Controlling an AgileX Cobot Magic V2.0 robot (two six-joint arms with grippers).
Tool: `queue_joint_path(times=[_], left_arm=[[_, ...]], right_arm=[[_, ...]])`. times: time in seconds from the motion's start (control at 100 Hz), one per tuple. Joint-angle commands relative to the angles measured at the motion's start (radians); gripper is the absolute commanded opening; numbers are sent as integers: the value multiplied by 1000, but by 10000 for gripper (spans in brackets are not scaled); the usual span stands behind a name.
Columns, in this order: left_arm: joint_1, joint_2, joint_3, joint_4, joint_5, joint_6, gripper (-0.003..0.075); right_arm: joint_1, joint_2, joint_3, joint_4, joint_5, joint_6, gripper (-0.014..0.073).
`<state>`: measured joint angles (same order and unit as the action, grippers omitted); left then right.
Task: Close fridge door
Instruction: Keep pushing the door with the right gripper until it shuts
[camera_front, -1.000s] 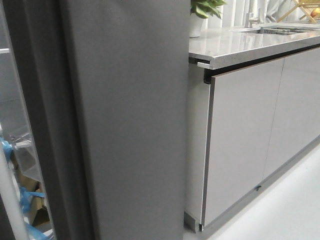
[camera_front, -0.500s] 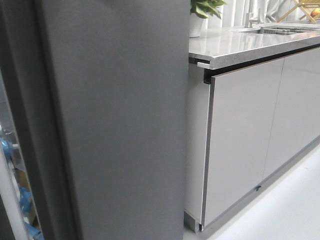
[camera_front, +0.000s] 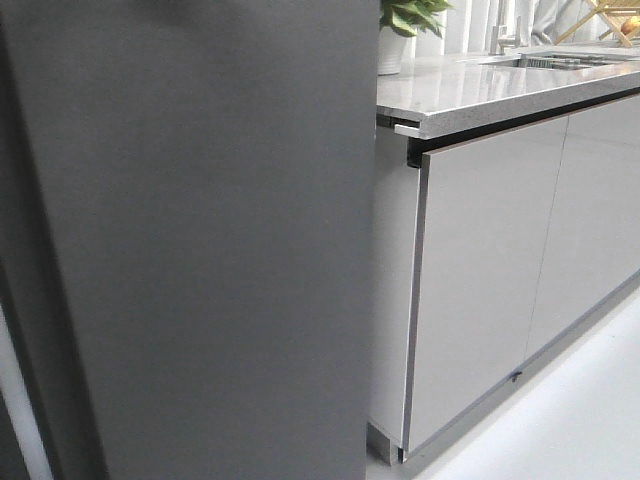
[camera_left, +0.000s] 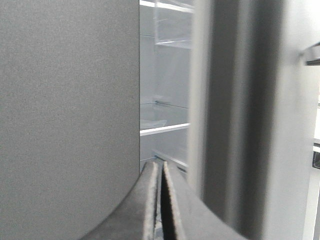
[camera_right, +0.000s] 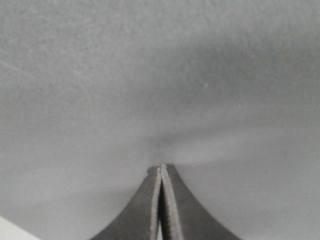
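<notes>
The fridge door (camera_front: 200, 240) fills the left of the front frame, long axis vertical. The right gripper (camera_right: 160, 169), fingers pressed together and empty, points tip-first against its dark face; the left gripper (camera_left: 160, 165), likewise closed, faces the remaining gap.

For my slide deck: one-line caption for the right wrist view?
Shut right tool with its tip at the matte dark grey fridge door.
</notes>
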<state>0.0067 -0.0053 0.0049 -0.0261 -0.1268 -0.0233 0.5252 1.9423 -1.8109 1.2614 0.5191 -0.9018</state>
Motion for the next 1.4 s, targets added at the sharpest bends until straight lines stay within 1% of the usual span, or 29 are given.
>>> queue_joint_path(times=[0.0,0.24,0.37,0.49,0.69,0.92,1.03,1.08,1.11,1.15,1.3,1.39], left_arm=[[-3,-10,35,-4,-73,-2,-20],[-3,-10,35,-4,-73,-2,-20],[-3,-10,35,-4,-73,-2,-20],[-3,-10,35,-4,-73,-2,-20],[-3,-10,35,-4,-73,-2,-20],[-3,-10,35,-4,-73,-2,-20],[-3,-10,35,-4,-73,-2,-20],[-3,-10,35,-4,-73,-2,-20],[-3,-10,35,-4,-73,-2,-20],[-3,-10,35,-4,-73,-2,-20],[-3,-10,35,-4,-73,-2,-20],[-3,-10,35,-4,-73,-2,-20]], right_arm=[[1,-5,-91,40,-81,-15,-46],[3,136,-285,40,-104,-15,-46],[20,213,-385,40,-106,-15,-46],[47,262,-449,40,-143,-15,-46],[79,303,-475,40,-181,-15,-46],[79,305,-475,14,-134,-15,-46],[76,303,-475,-9,-51,-2,-46],[72,301,-475,-45,-17,44,-46],[67,299,-475,-88,1,83,-46],[63,294,-475,-148,32,164,-46],[43,264,-476,-492,203,482,-46],[31,239,-476,-659,308,610,-46]])
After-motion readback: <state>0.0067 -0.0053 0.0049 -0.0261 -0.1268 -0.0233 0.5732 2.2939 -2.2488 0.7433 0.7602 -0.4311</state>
